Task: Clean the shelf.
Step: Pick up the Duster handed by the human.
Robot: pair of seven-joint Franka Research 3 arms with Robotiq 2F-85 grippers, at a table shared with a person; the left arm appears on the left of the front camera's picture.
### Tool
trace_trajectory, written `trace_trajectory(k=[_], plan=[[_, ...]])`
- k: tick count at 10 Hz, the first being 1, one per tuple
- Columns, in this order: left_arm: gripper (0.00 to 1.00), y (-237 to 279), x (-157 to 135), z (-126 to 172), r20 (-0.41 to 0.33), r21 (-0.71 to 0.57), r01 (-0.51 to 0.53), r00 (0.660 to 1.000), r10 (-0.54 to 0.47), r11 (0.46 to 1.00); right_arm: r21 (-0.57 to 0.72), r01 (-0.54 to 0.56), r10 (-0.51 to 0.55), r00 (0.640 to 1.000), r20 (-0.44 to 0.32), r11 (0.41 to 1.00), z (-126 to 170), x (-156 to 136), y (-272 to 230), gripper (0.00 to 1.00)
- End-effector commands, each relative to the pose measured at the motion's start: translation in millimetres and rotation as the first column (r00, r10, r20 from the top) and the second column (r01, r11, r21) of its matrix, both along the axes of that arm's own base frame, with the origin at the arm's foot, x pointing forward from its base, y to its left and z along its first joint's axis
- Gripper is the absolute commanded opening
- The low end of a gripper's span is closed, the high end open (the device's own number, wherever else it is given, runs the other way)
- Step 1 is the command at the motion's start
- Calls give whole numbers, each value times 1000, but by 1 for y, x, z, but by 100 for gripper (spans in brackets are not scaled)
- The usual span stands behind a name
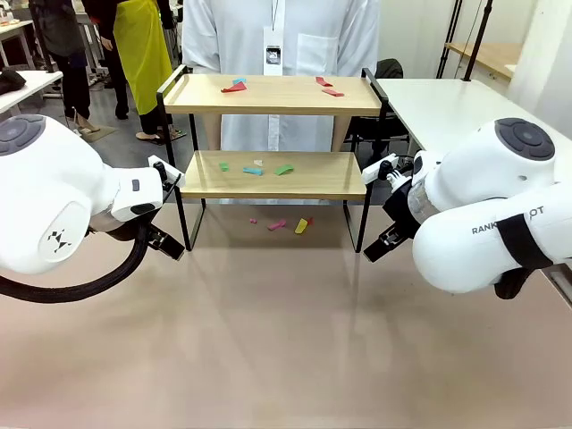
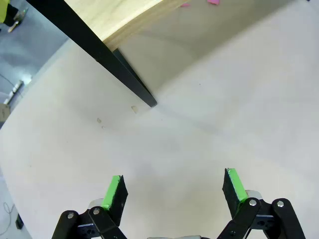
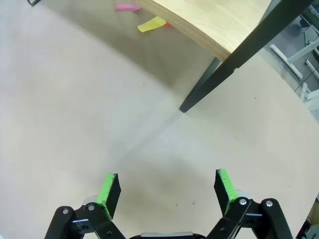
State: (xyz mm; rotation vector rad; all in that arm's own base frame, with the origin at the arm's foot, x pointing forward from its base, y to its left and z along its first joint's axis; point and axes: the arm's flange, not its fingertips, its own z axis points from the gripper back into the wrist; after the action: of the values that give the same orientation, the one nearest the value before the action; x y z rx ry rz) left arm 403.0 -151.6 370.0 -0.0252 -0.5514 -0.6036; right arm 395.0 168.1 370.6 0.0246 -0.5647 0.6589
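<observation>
The shelf (image 1: 273,176) stands at the far middle of the table, two light wood boards in a black frame. Small coloured paper scraps lie on its top board (image 1: 234,87), on its lower board (image 1: 254,169) and on the table beneath it (image 1: 302,226). My left gripper (image 1: 166,242) hangs low beside the shelf's front left leg (image 2: 125,75), and in the wrist view the left gripper (image 2: 174,191) is open and empty. My right gripper (image 1: 379,246) sits by the front right leg (image 3: 214,89). Its own view shows the right gripper (image 3: 167,191) open, with nothing between the pads.
A person in a white coat (image 1: 277,36) stands right behind the shelf. A second white table (image 1: 447,107) adjoins at the far right. Pink (image 3: 127,7) and yellow (image 3: 152,23) scraps lie under the lower board. Bare beige tabletop (image 1: 286,340) stretches in front.
</observation>
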Motion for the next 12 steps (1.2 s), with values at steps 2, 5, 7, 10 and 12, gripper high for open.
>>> trace_trajectory(k=[2,5,7,10,12], plan=[[100,0,0,0,0,0,0,1000,0,1000,1,1,-1,1000,0,1000,0,0,0,100],[100,7,1,23,35,-34,0,999,1,999,12,3,-4,999,41,1000,26,6,-3,100],[100,37,3,76,69,-76,14,998,-9,997,84,-2,-3,998,68,997,80,18,-30,100],[100,118,3,124,94,-208,221,974,-205,953,214,-80,59,993,105,974,125,29,-120,100],[100,176,13,123,203,-256,444,893,-401,859,255,-200,167,975,145,946,122,46,-179,100]])
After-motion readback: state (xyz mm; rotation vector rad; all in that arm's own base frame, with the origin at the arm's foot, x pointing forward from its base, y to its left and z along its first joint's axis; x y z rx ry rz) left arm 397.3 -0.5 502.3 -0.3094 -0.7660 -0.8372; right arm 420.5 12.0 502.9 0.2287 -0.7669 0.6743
